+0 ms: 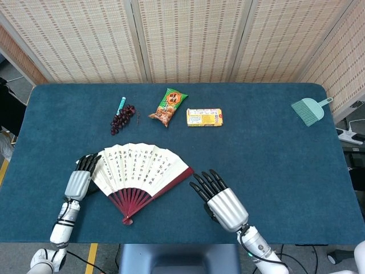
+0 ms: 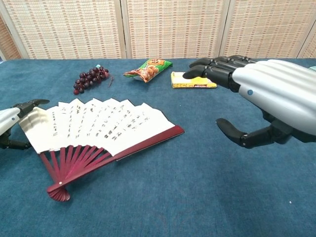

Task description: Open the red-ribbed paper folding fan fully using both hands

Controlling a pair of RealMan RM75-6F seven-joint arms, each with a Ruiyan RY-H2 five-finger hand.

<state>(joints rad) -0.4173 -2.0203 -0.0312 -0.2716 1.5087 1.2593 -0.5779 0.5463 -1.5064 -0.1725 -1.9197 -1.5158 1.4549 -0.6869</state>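
Observation:
The red-ribbed paper fan (image 1: 138, 169) lies spread flat on the blue table, its pivot (image 1: 128, 219) pointing toward me; the chest view shows the fan (image 2: 98, 124) the same way. My left hand (image 1: 79, 181) lies at the fan's left edge with straight fingers, fingertips reaching the outer fold. At the chest view's left border, the left hand (image 2: 7, 124) has its thumb below that edge and grips nothing that I can see. My right hand (image 1: 222, 202) hovers right of the fan's right guard rib, apart from it, fingers spread and empty; the right hand (image 2: 264, 96) fills the chest view's right side.
At the back lie a bunch of dark grapes (image 1: 121, 119) beside a teal pen (image 1: 121, 104), a green-orange snack bag (image 1: 169, 106) and a yellow box (image 1: 204, 117). A teal hand brush (image 1: 309, 109) sits near the far right table edge.

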